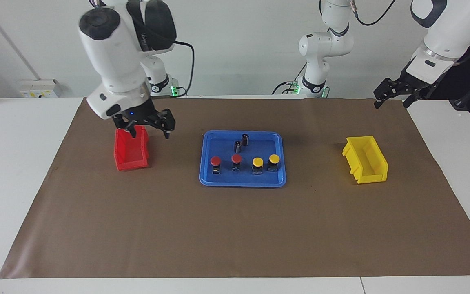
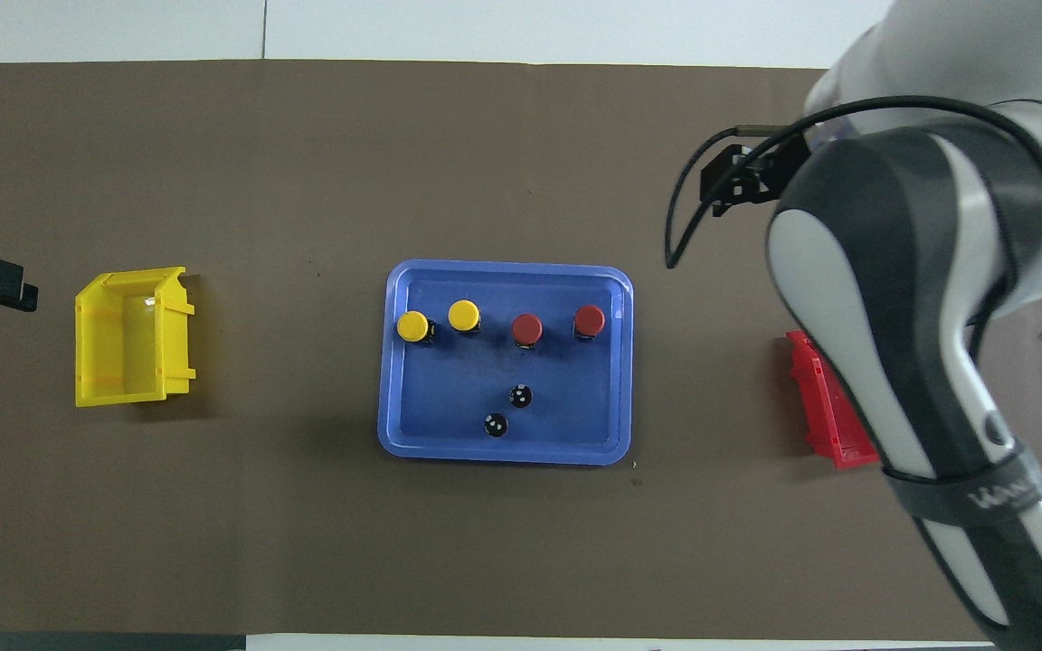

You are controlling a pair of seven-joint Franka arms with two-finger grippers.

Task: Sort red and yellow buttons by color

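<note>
While the right gripper (image 1: 147, 131) is hanging in the air over the mat between the red bin (image 1: 131, 148) and the tray, toward the edge farther from the robots, its two fingers are standing spread apart with nothing between them. In the overhead view the right arm is covering most of that bin, and only the bin's edge toward the tray is showing there.

The left gripper (image 1: 394, 97) is waiting over the brown mat (image 1: 235, 228) at the left arm's end of the table, its fingers also spread and holding nothing. Just a dark tip of it is showing at the edge of the overhead view.

The blue tray (image 1: 206, 179) is lying in the middle of the mat, between the red bin and the yellow bin (image 1: 366, 160). All four buttons are standing upright in the tray in a row along its edge farther from the robots: the two red buttons (image 1: 216, 161) (image 1: 236, 158) are sitting toward the right arm's end, the two yellow buttons (image 1: 258, 162) (image 1: 274, 159) toward the left arm's end. Two small dark cylinders (image 1: 238, 146) (image 1: 245, 139) are standing in the tray nearer to the robots than the row. The yellow bin is lying at the left arm's end of the mat.
</note>
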